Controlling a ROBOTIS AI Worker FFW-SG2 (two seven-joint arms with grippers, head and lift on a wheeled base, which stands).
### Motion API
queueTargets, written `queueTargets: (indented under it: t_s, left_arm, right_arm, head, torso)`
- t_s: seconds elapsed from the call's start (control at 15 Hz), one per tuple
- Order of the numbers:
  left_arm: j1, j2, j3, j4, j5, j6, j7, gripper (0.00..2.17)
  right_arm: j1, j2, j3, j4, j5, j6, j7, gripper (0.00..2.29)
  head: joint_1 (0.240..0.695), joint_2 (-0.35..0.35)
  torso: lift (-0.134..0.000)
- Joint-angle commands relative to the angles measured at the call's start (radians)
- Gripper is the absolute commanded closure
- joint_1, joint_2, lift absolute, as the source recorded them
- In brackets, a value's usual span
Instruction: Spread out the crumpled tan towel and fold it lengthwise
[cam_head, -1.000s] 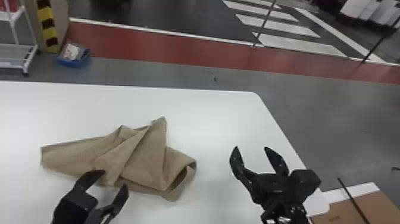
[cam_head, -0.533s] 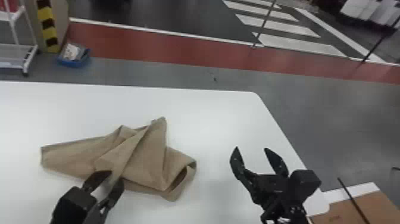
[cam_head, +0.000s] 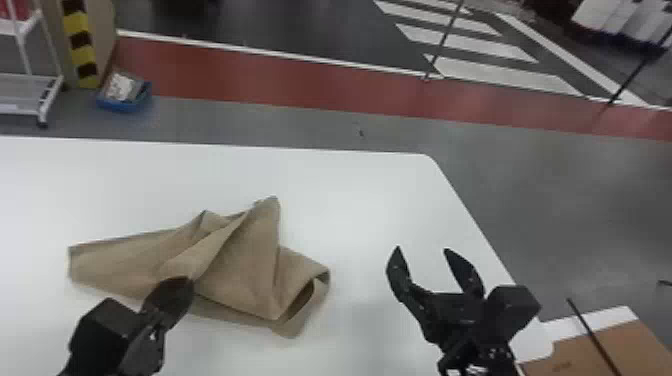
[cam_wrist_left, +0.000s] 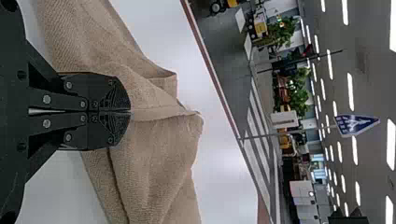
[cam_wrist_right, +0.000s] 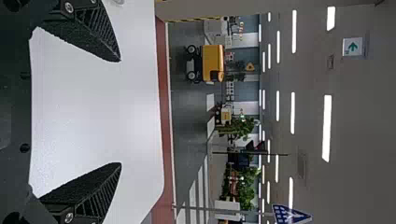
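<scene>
The tan towel (cam_head: 230, 270) lies crumpled on the white table, with a raised peak at its far side and a curled fold at its right end. At the towel's near edge is my left gripper (cam_head: 182, 287), its fingers closed together. In the left wrist view the left gripper (cam_wrist_left: 130, 111) is shut on a ridge of the towel (cam_wrist_left: 154, 154), which spreads out beyond the tips. My right gripper (cam_head: 422, 250) stands open over the table, right of the towel and apart from it. The right wrist view has the right gripper (cam_wrist_right: 120, 112) with nothing between its widely parted fingers.
The white table (cam_head: 350, 200) has its right edge just beyond my right gripper. A brown cardboard piece (cam_head: 615, 350) lies at the lower right, past that edge. On the floor behind stand a blue bin (cam_head: 125, 100) and a white rack (cam_head: 30, 95).
My left gripper's fingers, spread apart a second ago, have come together on the towel's near part. The right gripper and the towel's outline look the same.
</scene>
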Motion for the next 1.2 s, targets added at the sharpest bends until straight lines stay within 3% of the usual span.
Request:
queueTargets:
  t_s: [0.0,0.13,0.27,0.67,0.73,0.93,1.13]
  left_arm:
    - [0.005,-0.003,0.02,-0.097,0.044,0.071,-0.026,1.43]
    - [0.007,-0.003,0.06,-0.22,0.105,0.166,-0.06,1.43]
    - [-0.006,-0.003,0.094,-0.358,0.123,0.295,-0.08,1.43]
    - [-0.066,-0.003,0.165,-0.528,0.203,0.5,-0.069,1.43]
    - [-0.069,-0.003,0.151,-0.536,0.202,0.503,-0.071,1.43]
    - [-0.104,-0.003,0.057,-0.522,0.168,0.528,-0.068,1.43]
    - [-0.159,-0.003,-0.067,-0.458,0.077,0.528,-0.058,1.43]
  right_arm:
    - [-0.002,0.001,0.002,0.001,0.0,0.001,0.0,0.09]
    - [-0.003,0.001,0.006,0.004,0.003,0.001,0.0,0.09]
    - [-0.003,0.001,0.015,0.002,0.008,-0.002,0.0,0.09]
    - [-0.011,0.001,0.037,0.006,0.067,0.011,0.026,0.09]
    - [-0.012,0.001,0.049,0.01,0.089,0.007,0.051,0.09]
    - [-0.014,0.001,0.091,0.016,0.19,-0.063,0.229,0.09]
    - [-0.012,0.001,0.17,0.024,0.336,-0.186,0.4,0.09]
  head:
    - [0.695,-0.35]
    - [0.695,-0.346]
    - [0.695,-0.327]
    - [0.695,-0.223]
    - [0.695,-0.213]
    - [0.695,-0.185]
    - [0.695,-0.143]
  torso:
    - [-0.12]
    - [-0.12]
    - [-0.12]
    - [-0.12]
    - [-0.12]
    - [-0.12]
    - [-0.12]
